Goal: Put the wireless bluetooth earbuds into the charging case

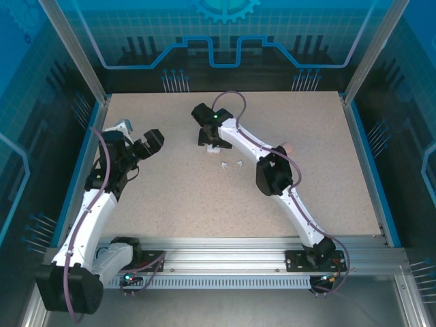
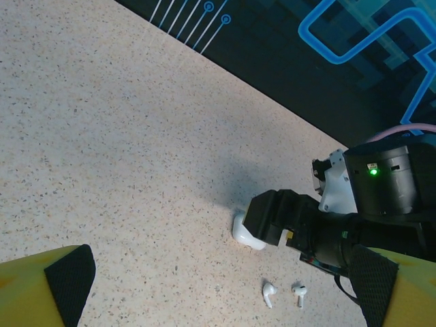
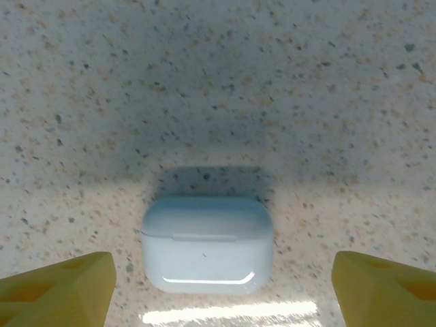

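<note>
R gripper (image 3: 221,293) hung directly over the white charging case (image 3: 208,244), jaws apart. Its yellow fingertips (image 3: 58,289) stood one each side of the case w/ bare table (image 3: 218,82) showing between, so no contact and nothing clamped. Case lay flat on the speckled top, lid shut, seam visible across the upper part. In the top view the case sat approx mid-table toward the far side, mostly tucked under the R gripper's black body. Just nearside of it lay the left white earbud (image 1: 223,165) and the right white earbud (image 1: 239,163), close together but not touching, both loose on the table and outside the case. The left wrist view showed the same pair just beside the case, stems readable but orientation too small to call. L gripper (image 1: 155,138) hovered at the left side of the table, well apart from case and buds, jaws apart w/ nothing between them. A small pinkish item (image 1: 289,146) peeked out behind the R arm, mostly hidden, so couldn't tell what it was.
</note>
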